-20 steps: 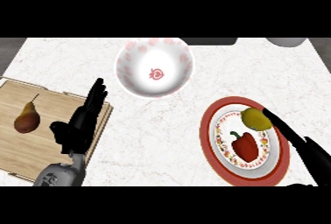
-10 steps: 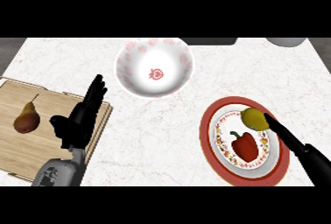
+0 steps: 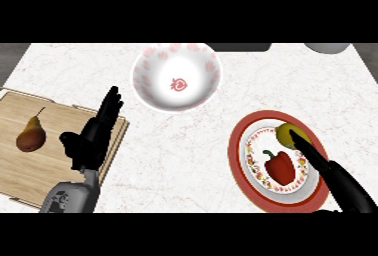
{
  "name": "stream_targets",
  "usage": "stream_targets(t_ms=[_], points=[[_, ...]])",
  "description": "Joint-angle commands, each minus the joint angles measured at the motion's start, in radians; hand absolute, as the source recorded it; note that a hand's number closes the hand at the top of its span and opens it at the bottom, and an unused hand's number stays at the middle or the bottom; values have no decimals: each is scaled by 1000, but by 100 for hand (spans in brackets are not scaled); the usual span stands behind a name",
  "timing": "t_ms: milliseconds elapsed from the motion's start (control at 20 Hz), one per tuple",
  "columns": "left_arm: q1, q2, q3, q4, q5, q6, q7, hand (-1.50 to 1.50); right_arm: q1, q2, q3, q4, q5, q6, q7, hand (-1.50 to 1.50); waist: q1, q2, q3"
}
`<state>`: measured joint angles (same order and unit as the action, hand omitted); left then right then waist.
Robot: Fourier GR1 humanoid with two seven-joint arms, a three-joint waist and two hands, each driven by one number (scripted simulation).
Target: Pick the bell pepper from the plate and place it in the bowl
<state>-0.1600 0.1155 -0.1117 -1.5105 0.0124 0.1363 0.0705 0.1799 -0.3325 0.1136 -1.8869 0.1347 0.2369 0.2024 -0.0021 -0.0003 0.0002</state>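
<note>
The glossy red bell pepper with its green stem (image 3: 279,167) is seen lying on the round red-rimmed patterned plate (image 3: 244,170), towards the plate's lower middle, not yet lifted. Just above it on the same plate a yellow-green round fruit (image 3: 285,133) is found. The right hand (image 3: 334,176) is stretched over the plate's right side, its fingers (image 3: 304,146) held straight and closed on nothing, the tips lying across the yellow-green fruit and just beside the pepper. No grasp has been made, it is judged; picking, carrying and placing are all left to do. The white bowl with red markings (image 3: 177,77) is set well apart, up and to the left on the pale marbled surface (image 3: 184,160), with nothing in it. The left hand (image 3: 92,137) is shown resting open, fingers up, over the edge of a light wooden board (image 3: 29,175), on which a brown pear (image 3: 31,135) lies. Counted: one pepper, one plate, one bowl, one yellow-green fruit, one pear, one board, two hands.
</note>
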Motion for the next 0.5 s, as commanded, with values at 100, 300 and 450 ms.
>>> stream_targets(t_ms=[100, 300, 450], points=[[95, -28, -34, -78, -41, -5, -21, 0, -41, 47, -32, 129, 39, 12, -81, -150, 4, -1, 0], [33, 3, 46, -6, -2, -57, -25, 0, -34, 80, 0, 187, 163, -39, -130, -150, 1, 0, 0], [-7, -42, -5, -46, -52, 8, 57, 0, -40, 78, 18, 230, 263, -102, -129, -150, 2, 0, 0]])
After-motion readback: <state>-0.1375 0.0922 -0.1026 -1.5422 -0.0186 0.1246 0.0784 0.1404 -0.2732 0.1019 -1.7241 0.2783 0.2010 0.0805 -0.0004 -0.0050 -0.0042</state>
